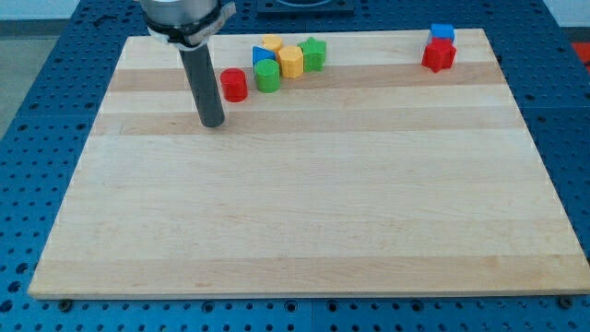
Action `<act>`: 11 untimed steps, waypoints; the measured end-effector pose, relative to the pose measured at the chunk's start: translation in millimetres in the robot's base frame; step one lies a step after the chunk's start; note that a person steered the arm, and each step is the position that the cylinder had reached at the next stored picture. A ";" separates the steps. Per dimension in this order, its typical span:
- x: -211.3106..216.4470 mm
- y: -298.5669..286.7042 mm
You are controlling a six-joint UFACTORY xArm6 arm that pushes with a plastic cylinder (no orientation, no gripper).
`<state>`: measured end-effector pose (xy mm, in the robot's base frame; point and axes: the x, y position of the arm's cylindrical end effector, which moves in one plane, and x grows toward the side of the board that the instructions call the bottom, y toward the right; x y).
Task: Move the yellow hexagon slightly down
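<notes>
The yellow hexagon [290, 62] sits near the view's top, in a cluster with a green cylinder [267, 77] on its left, a green star-like block [313, 53] on its right, a blue block [262, 57] and another yellow block [271, 43] behind. A red cylinder [233, 85] stands left of the cluster. My tip [213, 123] rests on the board, left of and below the red cylinder, well left of the yellow hexagon.
A red block [439, 55] and a blue cube [442, 33] stand at the view's top right. The wooden board [304, 212] lies on a blue perforated table.
</notes>
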<state>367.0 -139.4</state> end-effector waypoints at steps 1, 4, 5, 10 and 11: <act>-74.5 -16.2; -137.0 35.5; -137.3 120.4; 11.7 106.5; 12.2 106.5</act>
<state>379.2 -32.9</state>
